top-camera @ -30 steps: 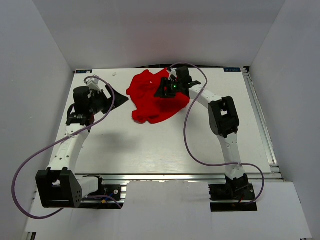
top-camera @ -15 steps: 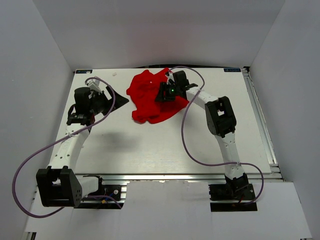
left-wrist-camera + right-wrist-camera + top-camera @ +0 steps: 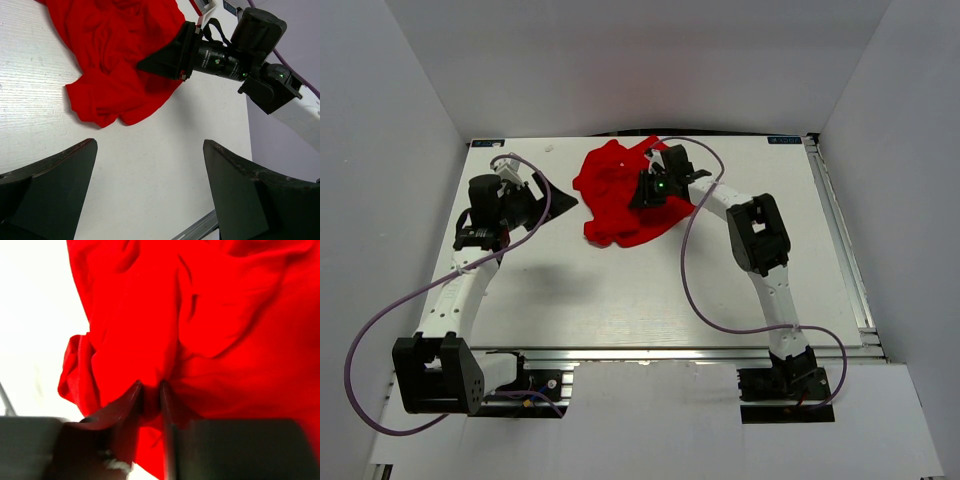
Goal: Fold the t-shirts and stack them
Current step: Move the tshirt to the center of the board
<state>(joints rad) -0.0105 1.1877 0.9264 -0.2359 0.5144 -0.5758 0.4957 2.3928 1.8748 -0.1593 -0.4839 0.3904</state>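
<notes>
Limp and light, the t-shirt point(image 3: 615, 200) lies bunched at twelve o'clock on the table point(image 3: 620, 290), right gripper point(image 3: 150, 390) nipped narrow on a fold, left gripper point(image 3: 150, 147) wide and empty; I'd take the shoulder seams.

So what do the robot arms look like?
The left arm and right arm are white tubes with black joints. A purple cable loops along each. The left tool and right tool have black wedge-shaped fingers. A green light glows on the right wrist.

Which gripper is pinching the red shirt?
The right gripper: it squeezes a fold of the shirt. The left gripper hangs wide open over the table, not touching the shirt.
</notes>
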